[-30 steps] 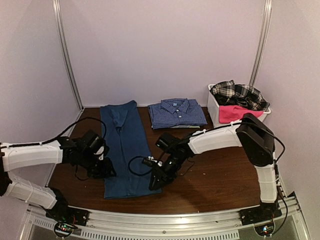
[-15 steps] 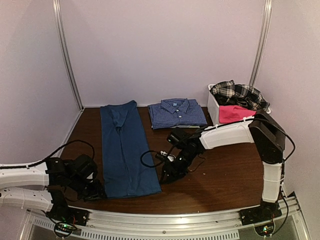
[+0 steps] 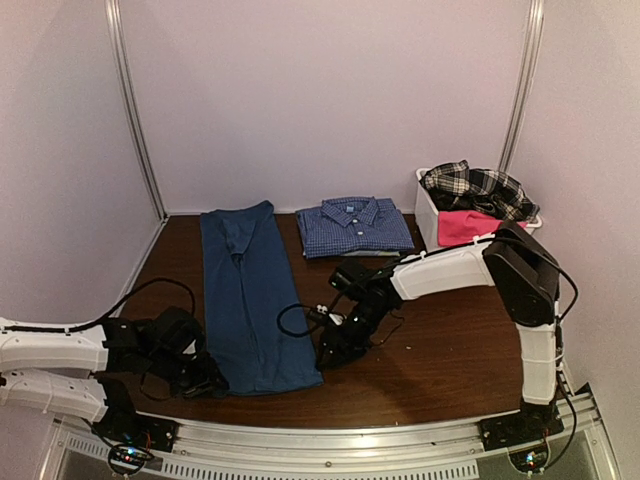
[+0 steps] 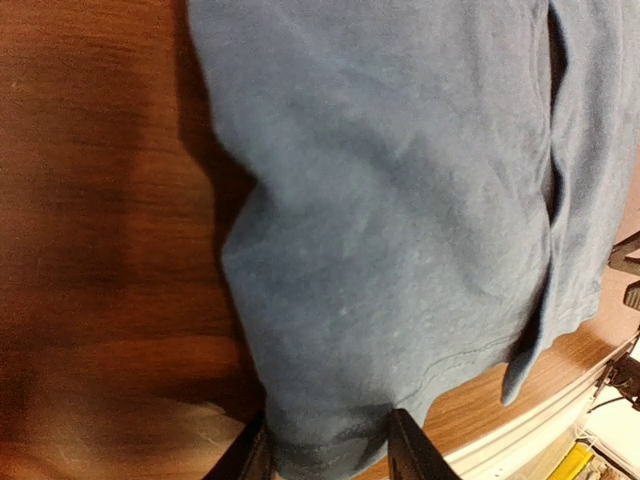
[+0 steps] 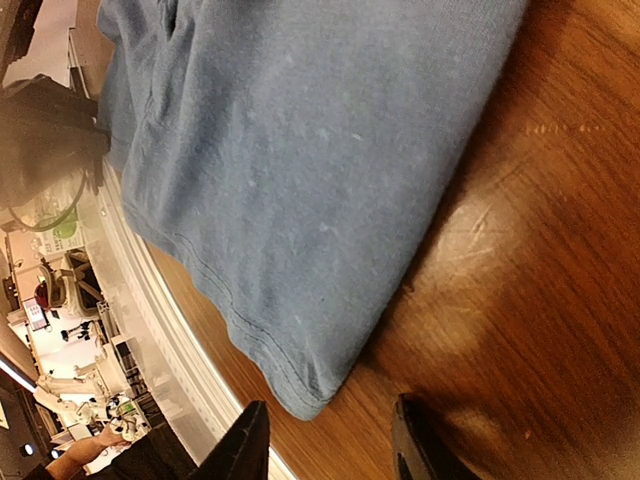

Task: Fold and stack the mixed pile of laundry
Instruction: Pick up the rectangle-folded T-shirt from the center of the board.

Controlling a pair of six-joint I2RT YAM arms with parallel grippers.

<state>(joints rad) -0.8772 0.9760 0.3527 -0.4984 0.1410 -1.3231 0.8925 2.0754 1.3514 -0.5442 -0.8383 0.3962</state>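
Seen from above, a change in both arms. A second ago: low at the long side edges of the dark blue T-shirt [image 3: 250, 300]. Now: pulled off to the sides and down to its near end. Puts the left gripper [image 3: 205, 380] right at the near left corner, low on the table [image 3: 440, 370]. Puts the right gripper [image 3: 328, 355] just beside the near right corner. Leaves the shirt as one long, smooth strip, running from the near edge toward the back wall.

Up close on the left: fingers [image 4: 410, 455] apart, with the hem between them, not pinched yet. Up close on the right: fingers [image 5: 245, 440] apart too, holding nothing, with the shirt corner just ahead.

Means a finished long fold, most likely. Looks like time to grab both near corners and fold the strip in half, away from the arms.

Still waiting in the white bin [image 3: 425, 225]: the plaid shirt [image 3: 475, 185] and the pink piece [image 3: 465, 228]. Already folded at the back: a checked blue shirt [image 3: 355, 228].
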